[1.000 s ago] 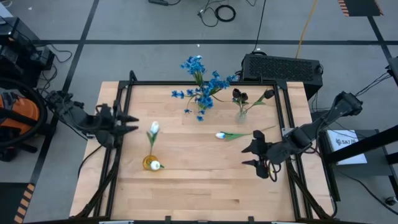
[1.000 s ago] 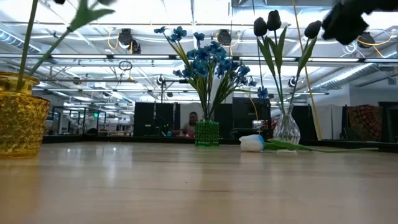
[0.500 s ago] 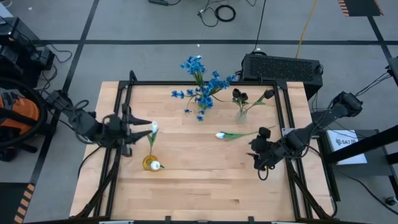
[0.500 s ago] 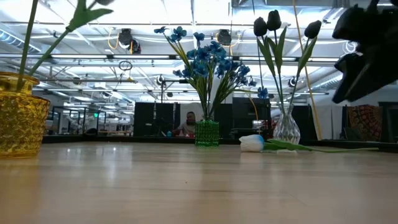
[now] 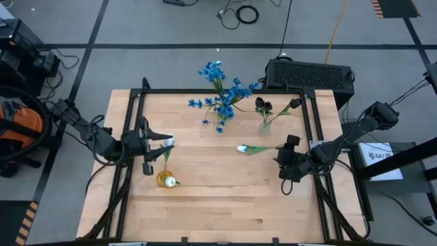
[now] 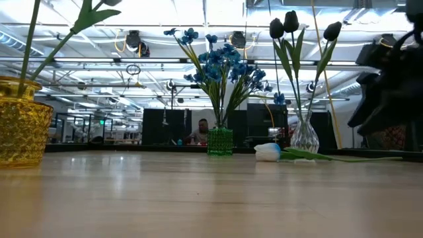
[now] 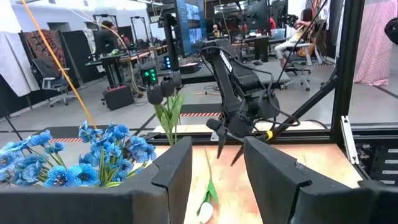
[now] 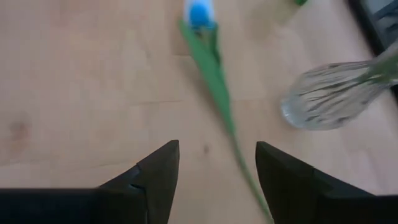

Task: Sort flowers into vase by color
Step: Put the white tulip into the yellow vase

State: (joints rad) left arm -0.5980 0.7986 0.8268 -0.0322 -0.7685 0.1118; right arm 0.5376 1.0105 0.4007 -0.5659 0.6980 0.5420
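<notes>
On the counter (image 5: 218, 198) I see one white tulip (image 5: 243, 148) lying flat on its side, bloom toward the counter's middle and stem running out toward the right edge, just in front of the clear glass vase (image 5: 265, 124) that holds the dark tulips (image 5: 262, 104). My right pincer (image 5: 283, 161) hangs low near the stem's outer end; from its wrist camera the two fingers (image 8: 155, 171) stand apart with the green stem passing between them, and I can see nothing gripped (the stem is not touched by either finger there). The blue flowers (image 5: 222, 96) stand in the green vase (image 6: 220, 141) at the back, beside the glass one.

Over on the left, my left pincer (image 5: 162, 142) sits level with the bloom of a white tulip standing in the yellow vase (image 5: 164, 180). Its fingers (image 7: 174, 174) are parted, and I cannot tell whether they touch that bloom. A second white bloom (image 5: 171, 182) stands well above the yellow vase's rim.
</notes>
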